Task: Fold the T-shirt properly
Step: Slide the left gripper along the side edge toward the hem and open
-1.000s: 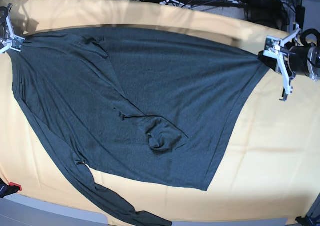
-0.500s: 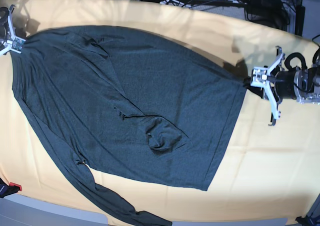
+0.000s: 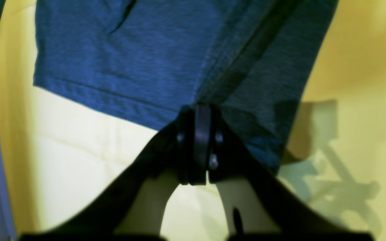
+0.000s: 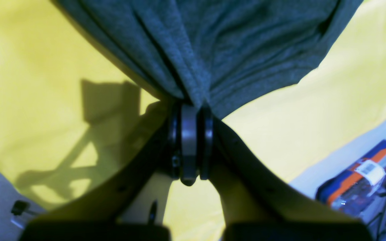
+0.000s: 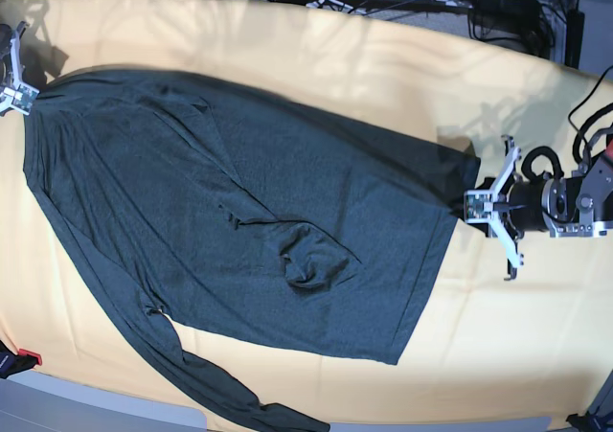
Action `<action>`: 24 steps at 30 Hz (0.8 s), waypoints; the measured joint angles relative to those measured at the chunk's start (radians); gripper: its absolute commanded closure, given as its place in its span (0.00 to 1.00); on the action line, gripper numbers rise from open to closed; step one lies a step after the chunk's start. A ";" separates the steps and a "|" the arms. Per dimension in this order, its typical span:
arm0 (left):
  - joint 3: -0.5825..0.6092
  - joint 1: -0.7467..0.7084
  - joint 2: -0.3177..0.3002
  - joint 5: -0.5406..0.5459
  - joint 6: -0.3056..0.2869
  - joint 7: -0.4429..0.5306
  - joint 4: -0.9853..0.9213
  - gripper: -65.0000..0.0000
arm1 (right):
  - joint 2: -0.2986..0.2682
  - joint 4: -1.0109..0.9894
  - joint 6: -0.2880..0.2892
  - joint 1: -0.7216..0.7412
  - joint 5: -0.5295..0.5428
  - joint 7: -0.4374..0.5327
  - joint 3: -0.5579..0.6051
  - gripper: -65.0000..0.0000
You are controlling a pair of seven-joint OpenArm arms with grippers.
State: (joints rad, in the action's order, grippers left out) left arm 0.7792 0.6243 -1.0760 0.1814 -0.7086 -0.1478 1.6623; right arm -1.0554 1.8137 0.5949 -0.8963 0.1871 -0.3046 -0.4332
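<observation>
Two pincers grip the T-shirt [image 5: 239, 212] at opposite ends, and the garment lies spread between them on the pale yellow cloth [image 5: 517, 346]. At the base view's right, the left gripper [image 5: 471, 205] has its jaws pressed together on a corner of the shirt's hem; in the left wrist view the left pincer [image 3: 198, 115] pinches the fabric where the stitched hem [image 3: 112, 100] meets a raised fold running away from the jaws, and the knit spreads out ahead of it, with bare yellow cloth on both sides of the fingers. At the base view's far left, near the top corner, the right gripper [image 5: 21, 99] is likewise clamped on the shirt's edge; the right wrist view shows the right pincer [image 4: 189, 112] closed on a bunched gather of cloth, with pleats fanning away from the jaws. Between the two grips the body of the shirt lies mostly flat, with a crumpled lump [image 5: 311, 260] near its middle and one long sleeve [image 5: 206, 384] trailing toward the table's near edge, well away from either pincer. Each pincer casts a shadow on the yellow cloth just beside it.
</observation>
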 measured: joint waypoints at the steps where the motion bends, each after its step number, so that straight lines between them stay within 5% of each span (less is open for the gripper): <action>1: 0.000 0.005 0.008 0.005 -0.001 0.000 -0.013 1.00 | 0.000 -0.010 0.001 0.006 0.004 0.009 0.000 1.00; 11: 0.000 0.018 0.062 0.017 0.000 0.002 -0.057 1.00 | 0.000 -0.042 -0.003 0.024 0.000 0.054 0.001 1.00; 15: 0.000 0.018 0.062 -0.001 0.000 0.002 -0.059 1.00 | 0.000 -0.042 -0.078 0.027 -0.003 0.055 0.021 1.00; 24: 0.000 0.016 0.064 0.001 0.092 -0.021 -0.058 1.00 | 0.002 -0.061 -0.117 0.139 -0.086 0.016 0.233 1.00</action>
State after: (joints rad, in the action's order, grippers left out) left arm 0.7795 0.6403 -1.0115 0.1825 -0.6170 -0.1692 1.6039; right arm -1.0531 1.7527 0.4774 -0.7570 0.1013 -0.2890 -0.2001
